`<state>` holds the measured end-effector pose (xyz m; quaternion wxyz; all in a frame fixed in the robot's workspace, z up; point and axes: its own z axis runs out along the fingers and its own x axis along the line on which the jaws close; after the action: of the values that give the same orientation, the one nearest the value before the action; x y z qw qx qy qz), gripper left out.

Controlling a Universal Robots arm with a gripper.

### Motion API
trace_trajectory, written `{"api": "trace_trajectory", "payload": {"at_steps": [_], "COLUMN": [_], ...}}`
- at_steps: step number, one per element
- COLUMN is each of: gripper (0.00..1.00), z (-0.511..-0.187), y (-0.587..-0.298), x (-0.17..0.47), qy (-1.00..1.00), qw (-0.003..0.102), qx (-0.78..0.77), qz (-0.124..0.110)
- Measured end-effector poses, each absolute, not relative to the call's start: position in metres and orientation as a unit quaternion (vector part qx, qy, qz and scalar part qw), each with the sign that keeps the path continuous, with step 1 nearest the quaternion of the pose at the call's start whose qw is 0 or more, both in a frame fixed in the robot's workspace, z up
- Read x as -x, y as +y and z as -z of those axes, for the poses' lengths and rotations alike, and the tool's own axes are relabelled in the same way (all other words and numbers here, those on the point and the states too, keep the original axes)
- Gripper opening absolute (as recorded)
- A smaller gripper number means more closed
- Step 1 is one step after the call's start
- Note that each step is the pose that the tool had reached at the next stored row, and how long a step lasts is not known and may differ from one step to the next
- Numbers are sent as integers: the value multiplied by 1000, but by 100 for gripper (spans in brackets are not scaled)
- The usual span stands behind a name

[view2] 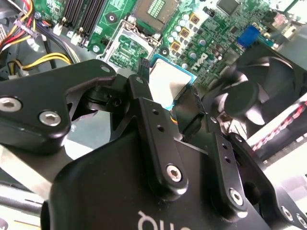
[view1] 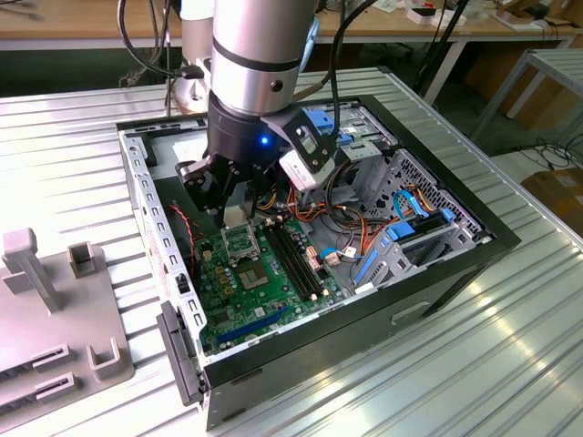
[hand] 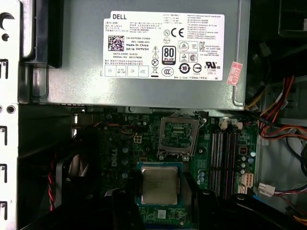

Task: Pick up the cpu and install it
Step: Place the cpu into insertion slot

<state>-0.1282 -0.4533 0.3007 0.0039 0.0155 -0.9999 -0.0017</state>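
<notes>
My gripper (hand: 160,199) is clenched on the cpu (hand: 159,184), a finger (view2: 144,105) pressing each of two opposite edges, just above the green board (view1: 228,300). In the exterior view, the open socket (view1: 239,242) lies at six o'clock from the cpu and the memory slots (view1: 296,259) at four o'clock. The grey power-supply box (hand: 139,52) is beyond.

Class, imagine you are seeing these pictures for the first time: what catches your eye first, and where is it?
The big silver arm reaches down into an open computer case on a ribbed metal table. Its gripper holds the cpu over the green board, near the empty socket. In the first wrist view, a grey labelled box lies beyond the socket.
</notes>
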Motion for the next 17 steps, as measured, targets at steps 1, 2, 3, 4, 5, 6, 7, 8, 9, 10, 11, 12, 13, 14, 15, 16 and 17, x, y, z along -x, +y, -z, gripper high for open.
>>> {"api": "trace_trajectory", "payload": {"at_steps": [1, 2, 3, 4, 5, 6, 7, 8, 9, 10, 11, 12, 13, 14, 15, 16, 17], "gripper": [47, 47, 47, 47, 47, 47, 47, 47, 47, 47, 47, 47, 47, 47, 47, 47, 47], "z": [-298, -297, -294, -292, -289, -286, -285, -285, -285, -285, -284, -284, -284, -284, -284, -284, -284], "y": [-454, -455, -456, -456, -457, -457, -457, -458, -458, -458, -458, -458, -457, -458, -458, -457, -457], "x": [127, 127, 126, 125, 123, 122, 122, 122, 122, 122, 122, 122, 122, 122, 122, 122, 122], "qy": [-1000, -1000, -1000, -1000, -1000, -1000, -1000, -1000, -1000, -1000, -1000, -1000, -1000, -1000, -1000, -1000, -1000], "qw": [4, 4, 4, 4, 4, 4, 4, 4, 4, 4, 4, 4, 4, 4, 4, 4, 4], "qx": [-15, -15, -15, -14, -14, -13, -13, -13, -13, -13, -13, -13, -13, -13, -13, -13, -13], "qz": [2, 2, 2, 2, 2, 2, 2, 2, 2, 2, 2, 2, 2, 2, 2, 2, 2]}}
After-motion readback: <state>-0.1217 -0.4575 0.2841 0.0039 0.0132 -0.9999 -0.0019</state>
